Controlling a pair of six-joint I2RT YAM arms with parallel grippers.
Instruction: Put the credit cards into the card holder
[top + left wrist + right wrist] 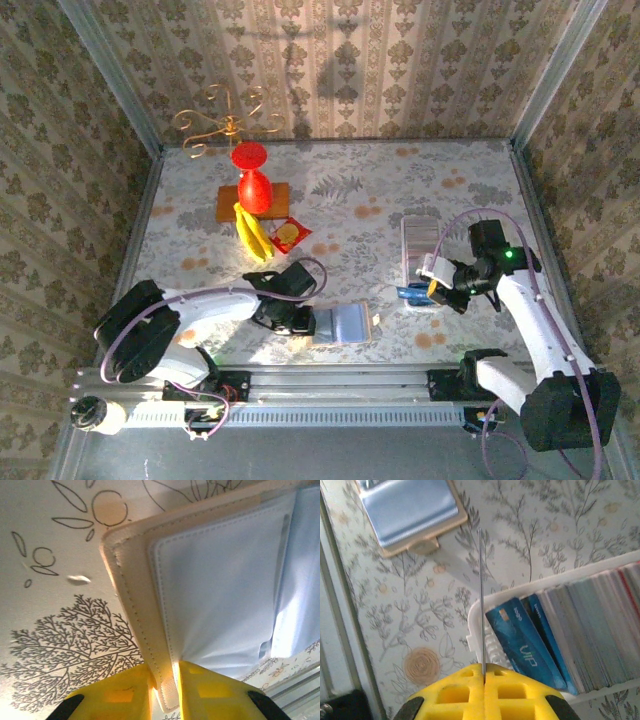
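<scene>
Plastic credit card (481, 595), 1 item: thin, stiff, slick; my right claw (484, 670) clamps its edge. Soft card holder (220, 590), open, down-left of it: my left claw (166, 674) pinches its rim.

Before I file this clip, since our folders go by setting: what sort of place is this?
Probably a staged robot test booth, not a home: wallpapered panels in metal corner posts, a floral-print tabletop, and props like bananas beside a red vase.
</scene>
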